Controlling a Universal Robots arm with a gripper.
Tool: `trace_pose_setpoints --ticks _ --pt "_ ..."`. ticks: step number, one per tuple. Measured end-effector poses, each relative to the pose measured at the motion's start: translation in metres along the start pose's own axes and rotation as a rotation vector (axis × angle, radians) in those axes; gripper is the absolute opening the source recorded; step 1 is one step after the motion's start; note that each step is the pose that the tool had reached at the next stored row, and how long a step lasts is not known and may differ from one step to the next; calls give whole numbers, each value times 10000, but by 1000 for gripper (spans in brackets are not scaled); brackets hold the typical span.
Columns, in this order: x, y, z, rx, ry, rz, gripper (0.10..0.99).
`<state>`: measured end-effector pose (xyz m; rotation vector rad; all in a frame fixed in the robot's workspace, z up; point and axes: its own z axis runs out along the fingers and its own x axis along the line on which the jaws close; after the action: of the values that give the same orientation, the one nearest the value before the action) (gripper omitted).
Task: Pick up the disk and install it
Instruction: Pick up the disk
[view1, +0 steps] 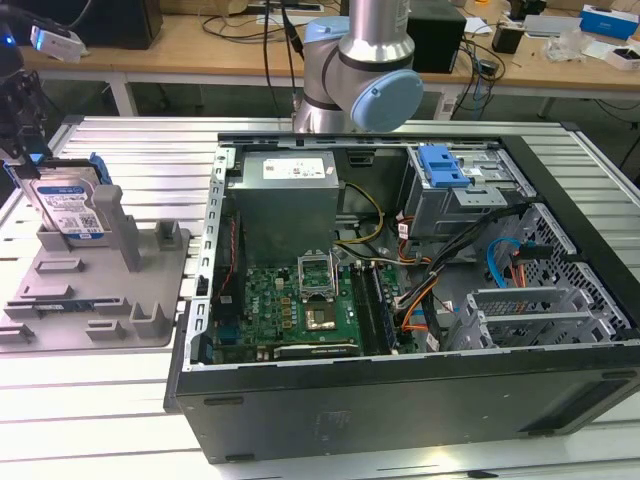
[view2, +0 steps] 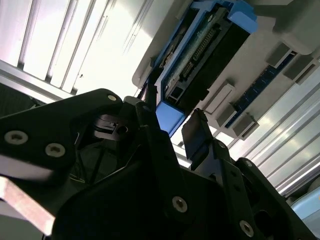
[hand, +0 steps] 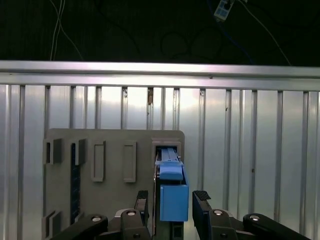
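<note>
The disk (view1: 70, 208), a silver drive with a white-and-blue label in a blue bracket, stands on edge in a slot of the grey fixture (view1: 100, 295) at the exterior view's left. My gripper (view1: 30, 158) hangs at its top edge, open. In both wrist views the two dark fingers (hand: 201, 200) straddle the blue bracket's end (hand: 174, 200), with a thin gap on each side. In the second wrist view the disk's connector edge (view2: 200, 55) runs away from the fingers (view2: 197, 131).
The open computer case (view1: 400, 390) lies at the exterior view's right, with a motherboard (view1: 300, 310), a grey power-supply box (view1: 285, 200), a drive cage with a blue clip (view1: 443, 165) and loose cables. The arm's base (view1: 355, 75) stands behind it. Everything rests on a slatted aluminium table (view1: 130, 150).
</note>
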<state>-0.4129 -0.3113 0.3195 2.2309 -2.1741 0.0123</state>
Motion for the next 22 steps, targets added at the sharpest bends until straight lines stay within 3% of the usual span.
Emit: trace_pose_setpoints --ticks 22 --pt "-4 3 169 0 0 0 482"
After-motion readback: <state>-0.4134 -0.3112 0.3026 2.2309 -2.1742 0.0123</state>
